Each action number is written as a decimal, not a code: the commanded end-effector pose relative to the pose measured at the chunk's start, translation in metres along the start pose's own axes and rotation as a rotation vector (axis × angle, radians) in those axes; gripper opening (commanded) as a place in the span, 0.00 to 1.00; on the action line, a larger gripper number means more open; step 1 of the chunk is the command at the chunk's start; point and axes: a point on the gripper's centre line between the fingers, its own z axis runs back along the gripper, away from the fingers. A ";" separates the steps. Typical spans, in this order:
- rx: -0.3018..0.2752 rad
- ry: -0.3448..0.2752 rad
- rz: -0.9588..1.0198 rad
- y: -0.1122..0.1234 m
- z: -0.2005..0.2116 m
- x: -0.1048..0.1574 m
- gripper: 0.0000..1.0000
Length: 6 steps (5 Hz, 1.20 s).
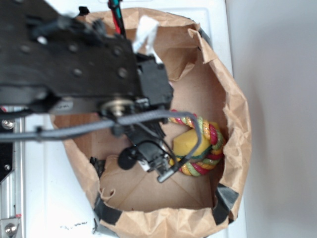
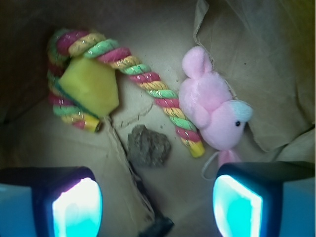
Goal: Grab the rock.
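The largest item is the brown paper bag (image 1: 237,124), standing open on a white surface, with crumpled walls and dark tape at its lower corners. The robot arm (image 1: 69,64) reaches over the rim and hides most of the bag floor in the exterior view. Next in size is the twisted rope (image 2: 148,81) of pink, green and yellow strands, looped around a yellow sponge block (image 2: 91,86). Just right of the rope's free end lies a pink plush toy (image 2: 212,111). The smallest item is the rock (image 2: 148,145), grey-brown and rough, lying on the bag floor between the sponge block and the plush toy, just below the rope's diagonal run and apart from it. The gripper (image 2: 158,207) is spread wide and holds nothing; in the wrist view its two glowing pads sit at the lower corners, and the rock lies above the gap between them, slightly left of centre. Judged risks: a descent without correcting that offset may land one finger on the stone and push it aside. The rope end and the plush toy are near enough that wide jaws may catch either one instead of the rock. The torn paper seam beside the rock may snag a fingertip. The irregular shape may let the stone twist out as the jaws close.
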 end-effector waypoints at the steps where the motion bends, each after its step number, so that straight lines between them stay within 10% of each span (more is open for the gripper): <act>1: 0.002 -0.035 0.035 -0.007 -0.025 0.014 1.00; 6: 0.067 -0.015 -0.078 -0.011 -0.066 -0.010 1.00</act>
